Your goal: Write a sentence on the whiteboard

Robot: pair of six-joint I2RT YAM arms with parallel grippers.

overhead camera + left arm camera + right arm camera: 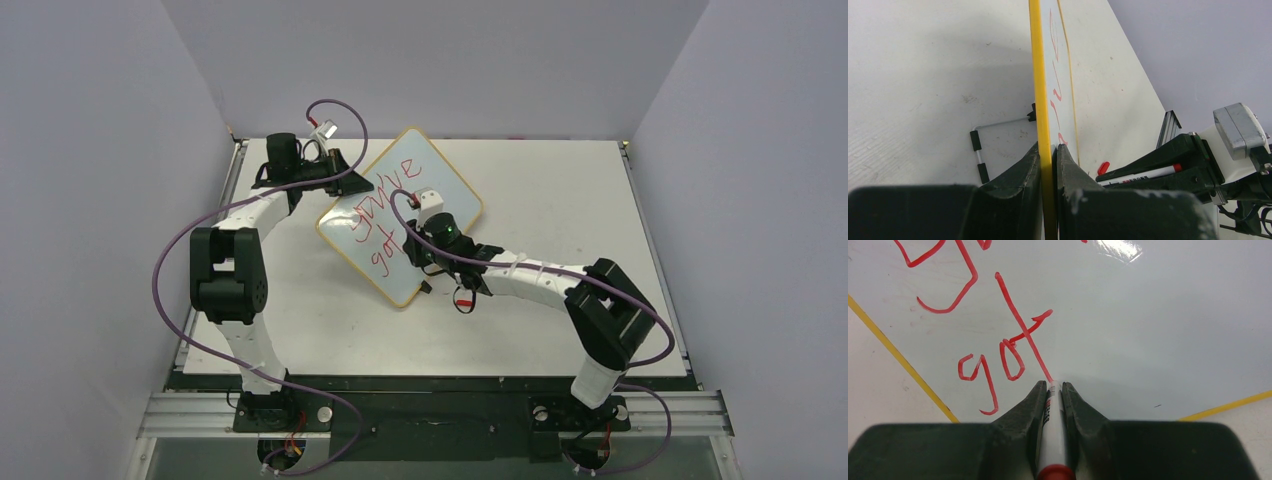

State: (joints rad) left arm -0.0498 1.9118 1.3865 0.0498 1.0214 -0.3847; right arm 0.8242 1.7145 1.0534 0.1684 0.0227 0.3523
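The whiteboard (440,180) is held at a tilt, turned like a diamond, with a yellow frame. The sentence (385,215) is in red marker; I read "you've" and below it "got". My left gripper (350,186) is shut on the board's left edge; the left wrist view shows the jaws (1049,147) pinching the yellow frame (1037,75). My right gripper (418,250) is over the board and shut on a white marker (1052,425). Its tip touches the board (1148,330) at the foot of the "t" in "got" (998,360). The right gripper (1052,385) points more sideways than down at the board.
A red cap (1103,167) lies on the white table (560,200) beside the board. A wire bracket with black sleeves (977,141) sticks out under the board's edge. Grey walls enclose the table on three sides. Purple cables loop around both arms.
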